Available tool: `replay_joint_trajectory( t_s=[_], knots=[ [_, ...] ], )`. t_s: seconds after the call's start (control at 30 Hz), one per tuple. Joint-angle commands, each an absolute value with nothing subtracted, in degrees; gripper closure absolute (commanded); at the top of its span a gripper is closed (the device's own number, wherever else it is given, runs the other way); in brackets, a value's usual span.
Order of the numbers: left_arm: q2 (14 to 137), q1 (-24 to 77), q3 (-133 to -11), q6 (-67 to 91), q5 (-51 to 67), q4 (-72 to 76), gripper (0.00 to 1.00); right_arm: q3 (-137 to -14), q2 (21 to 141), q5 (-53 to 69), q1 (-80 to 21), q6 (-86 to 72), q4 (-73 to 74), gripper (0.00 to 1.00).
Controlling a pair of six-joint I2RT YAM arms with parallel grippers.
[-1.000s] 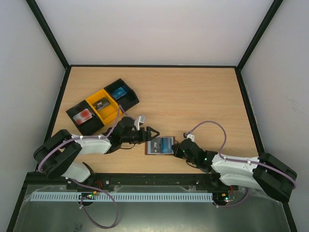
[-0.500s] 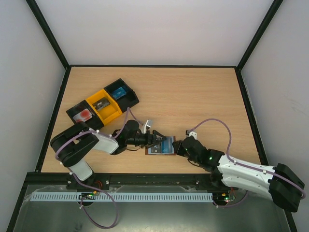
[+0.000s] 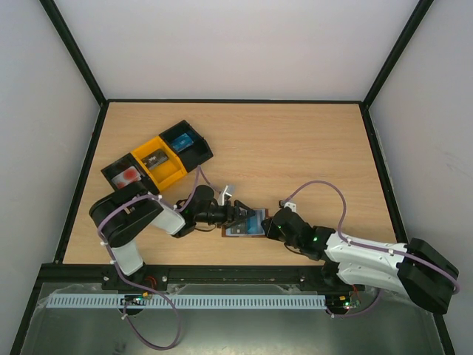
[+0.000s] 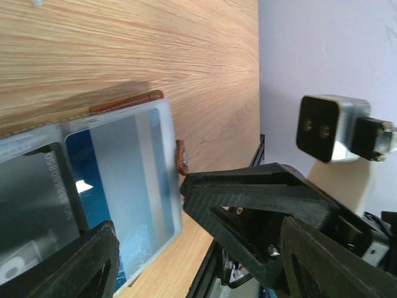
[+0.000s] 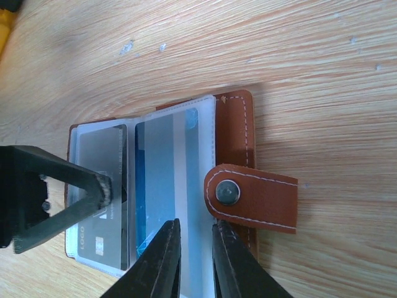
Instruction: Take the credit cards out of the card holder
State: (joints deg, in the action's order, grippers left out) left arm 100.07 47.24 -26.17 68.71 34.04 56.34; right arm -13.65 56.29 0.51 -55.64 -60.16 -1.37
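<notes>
The brown card holder (image 3: pixel 246 224) lies open near the table's front edge. In the right wrist view its tab (image 5: pixel 253 198) points right, and its pale pockets hold a blue card (image 5: pixel 153 186) and a grey card (image 5: pixel 99 211). My left gripper (image 3: pixel 238 214) is open over the holder's left part, one fingertip (image 5: pixel 102 186) on the grey card's pocket; in the left wrist view (image 4: pixel 198 239) its jaws stand wide apart. My right gripper (image 5: pixel 195 239) stands on the right pocket next to the tab, jaws a narrow gap apart, nothing between them.
Three joined open trays sit at the back left: a black one (image 3: pixel 117 185) with a red-patched card, a yellow one (image 3: pixel 168 171) with a dark card, a black one (image 3: pixel 198 148) with a blue card. The right gripper's body (image 4: pixel 248 205) shows at the right of the left wrist view.
My left gripper has moved right, from beside the holder onto its left part. The right arm has shifted a little; its gripper stays at the holder's right side.
</notes>
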Motion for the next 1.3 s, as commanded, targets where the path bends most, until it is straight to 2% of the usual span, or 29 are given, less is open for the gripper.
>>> replay_joint_trajectory(
  t_s=[0.0, 0.13, 0.33, 0.83, 1.0, 1.27],
  knots=[
    [102.1, 47.3, -25.7, 67.8, 33.4, 58.5, 0.28, -13.8, 56.0, 0.5, -56.1, -59.5, -3.0, 0.84],
    [103.0, 47.4, -25.5, 66.9, 32.5, 58.0, 0.28, -14.4, 54.6, 0.3, -56.1, -60.0, -1.7, 0.83],
    [103.3, 47.4, -24.9, 66.6, 30.6, 56.3, 0.28, -15.5, 51.6, 0.9, -56.1, -61.1, -0.3, 0.77],
    [104.0, 47.4, -23.2, 68.2, 30.8, 60.1, 0.28, -15.6, 53.8, 0.0, -56.1, -61.0, -1.2, 0.78],
    [104.1, 47.4, -23.3, 68.3, 30.7, 59.8, 0.28, -16.5, 48.7, -3.9, -56.0, -61.3, 2.9, 0.73],
    [103.8, 47.4, -22.5, 68.7, 30.8, 60.9, 0.28, -17.1, 49.7, 1.2, -56.0, -60.7, -1.6, 0.76]
  ],
)
